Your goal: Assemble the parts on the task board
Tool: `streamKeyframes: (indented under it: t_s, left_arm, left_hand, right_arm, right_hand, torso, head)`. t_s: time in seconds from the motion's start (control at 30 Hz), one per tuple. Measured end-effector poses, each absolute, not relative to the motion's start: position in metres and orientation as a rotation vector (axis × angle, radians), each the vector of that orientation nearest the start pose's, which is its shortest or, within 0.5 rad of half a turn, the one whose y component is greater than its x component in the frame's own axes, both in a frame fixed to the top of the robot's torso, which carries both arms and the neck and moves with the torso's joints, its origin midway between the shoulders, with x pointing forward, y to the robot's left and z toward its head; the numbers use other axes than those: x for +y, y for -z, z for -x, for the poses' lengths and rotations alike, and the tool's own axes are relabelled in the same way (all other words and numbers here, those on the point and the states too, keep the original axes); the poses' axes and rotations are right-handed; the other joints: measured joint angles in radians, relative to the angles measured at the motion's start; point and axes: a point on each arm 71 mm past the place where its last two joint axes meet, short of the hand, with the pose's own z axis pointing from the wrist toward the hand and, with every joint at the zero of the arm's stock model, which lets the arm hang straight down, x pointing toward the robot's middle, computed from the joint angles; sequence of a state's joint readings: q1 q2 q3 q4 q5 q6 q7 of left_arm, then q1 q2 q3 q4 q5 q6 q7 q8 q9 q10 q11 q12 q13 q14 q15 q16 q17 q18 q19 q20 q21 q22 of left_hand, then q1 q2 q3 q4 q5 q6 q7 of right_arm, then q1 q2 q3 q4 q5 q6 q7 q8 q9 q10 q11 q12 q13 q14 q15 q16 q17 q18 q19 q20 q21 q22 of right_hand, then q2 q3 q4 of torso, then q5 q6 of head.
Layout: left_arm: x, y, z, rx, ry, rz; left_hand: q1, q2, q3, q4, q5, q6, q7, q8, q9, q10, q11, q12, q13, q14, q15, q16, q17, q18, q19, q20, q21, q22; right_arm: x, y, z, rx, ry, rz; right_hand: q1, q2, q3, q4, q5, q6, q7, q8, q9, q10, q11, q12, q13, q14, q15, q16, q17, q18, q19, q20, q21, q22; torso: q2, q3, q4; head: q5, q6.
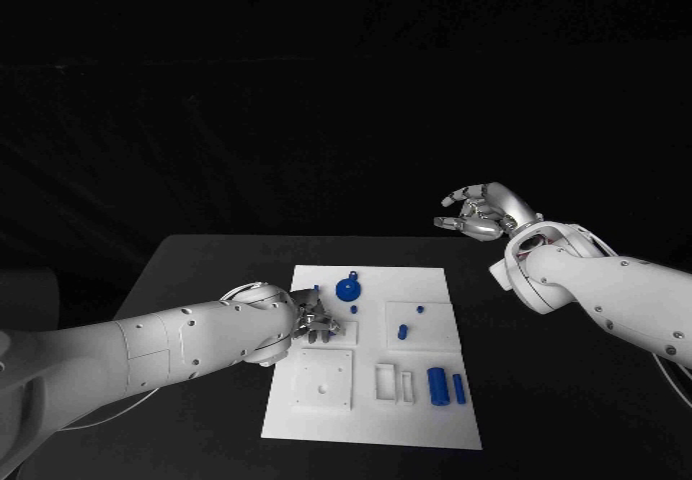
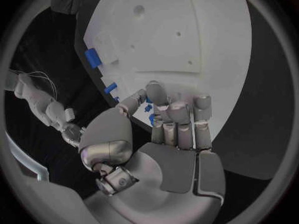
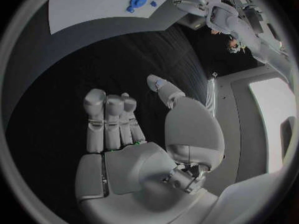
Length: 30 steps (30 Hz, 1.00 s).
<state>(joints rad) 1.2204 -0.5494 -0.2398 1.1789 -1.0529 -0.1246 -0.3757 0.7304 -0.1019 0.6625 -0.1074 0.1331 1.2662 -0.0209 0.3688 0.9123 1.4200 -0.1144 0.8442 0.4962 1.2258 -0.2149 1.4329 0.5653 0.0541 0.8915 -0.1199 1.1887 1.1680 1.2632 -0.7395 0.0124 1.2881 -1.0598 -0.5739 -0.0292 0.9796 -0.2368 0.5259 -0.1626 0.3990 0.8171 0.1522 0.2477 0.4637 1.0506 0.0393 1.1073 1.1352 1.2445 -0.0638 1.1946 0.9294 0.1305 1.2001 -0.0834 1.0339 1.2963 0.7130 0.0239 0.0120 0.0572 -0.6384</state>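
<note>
Black cloth hangs behind your black table, and the white task board lies flat in the middle of it. Your left hand rests over the board's left edge, fingers curled down; whether it pinches anything you cannot tell, since the wrist view hides the fingertips' hold. Your right hand hangs in the air well beyond the board's far right corner, fingers loosely bent around nothing. On the board, a round blue part sits near the far edge, two small blue pegs stand toward the middle, and two blue cylinders lie side by side near the right edge. These pieces look like hard, light plastic, smooth and likely to roll or slip, so you would do best to pinch each cylinder across its middle.
</note>
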Motion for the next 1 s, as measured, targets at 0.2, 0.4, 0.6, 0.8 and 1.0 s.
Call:
streamKeyframes:
  t_s: [0.2,0.4,0.6,0.8,1.0]
  left_arm:
    - [0.1732,0.2830,-0.5162,2.175,0.394,0.212]
    - [0.1744,0.2828,-0.5169,2.171,0.393,0.216]
    - [0.1762,0.2826,-0.5175,2.166,0.391,0.222]
    - [0.1798,0.2826,-0.5181,2.163,0.388,0.233]
    - [0.1807,0.2828,-0.5181,2.163,0.390,0.244]
  left_hand:
    - [0.000,-0.002,0.002,0.020,-0.055,0.003,0.000,0.000,0.003,-0.002,-0.001,0.000,-0.004,0.000,0.000,0.000,-0.005,0.000,0.000,0.000,0.005,-0.005]
    - [0.004,-0.006,0.002,0.020,-0.060,0.003,0.000,0.000,0.003,-0.002,-0.001,0.000,-0.005,0.000,0.000,0.000,-0.006,0.000,0.000,0.000,0.005,-0.006]
    - [0.013,-0.027,0.005,0.022,-0.064,0.003,0.000,0.000,0.004,-0.002,-0.001,0.000,-0.008,0.000,0.000,0.004,-0.009,0.016,0.000,0.000,0.011,-0.010]
    - [0.023,-0.062,0.012,0.032,-0.068,0.002,0.000,0.000,0.007,-0.001,-0.002,0.000,-0.012,0.000,0.000,0.004,-0.014,0.016,0.000,0.000,0.011,-0.015]
    - [0.030,-0.090,0.017,0.054,-0.076,0.002,-0.001,0.000,0.009,-0.001,-0.002,0.000,-0.016,0.000,0.001,0.004,-0.017,0.016,0.000,0.000,0.015,-0.020]
  right_arm:
    - [-0.2338,0.1351,-0.5477,1.382,-0.717,-0.341]
    - [-0.2344,0.1351,-0.5478,1.382,-0.716,-0.342]
    - [-0.2345,0.1352,-0.5479,1.383,-0.716,-0.342]
    - [-0.2350,0.1353,-0.5480,1.383,-0.715,-0.342]
    - [-0.2354,0.1353,-0.5481,1.383,-0.714,-0.343]
  right_hand:
    - [0.000,0.000,0.000,0.000,0.000,0.000,0.000,0.000,0.000,-0.002,0.002,0.000,-0.001,0.000,0.000,0.000,0.000,0.000,0.000,0.000,0.000,0.000]
    - [0.000,0.000,0.000,0.000,0.000,0.000,0.000,0.000,0.000,-0.002,0.002,0.000,-0.001,0.000,0.000,0.000,0.000,0.000,0.000,0.000,0.000,0.000]
    - [0.000,0.000,0.000,0.000,0.000,0.000,0.000,0.000,0.000,-0.002,0.002,0.004,-0.001,0.000,0.000,0.000,0.000,0.000,0.000,0.000,0.000,0.000]
    - [0.000,0.000,0.000,0.000,0.000,0.000,0.000,0.000,0.000,-0.002,0.002,0.004,-0.002,0.000,0.000,0.000,0.000,0.000,0.000,0.000,0.000,0.000]
    - [0.000,0.000,0.000,0.000,0.000,0.000,0.000,0.000,0.000,-0.002,0.002,0.004,-0.002,0.000,0.000,0.000,0.000,0.000,0.000,0.000,0.000,0.001]
  torso:
    - [0.000,-0.0008,0.0000]
    - [0.000,-0.0006,0.0000]
    - [0.000,-0.0012,0.0003]
    - [0.000,-0.0012,0.0005]
    - [0.000,-0.0008,0.0006]
  head:
    - [-0.002,0.002]
    - [-0.003,0.003]
    - [-0.003,0.004]
    - [-0.004,0.003]
    - [-0.005,0.003]
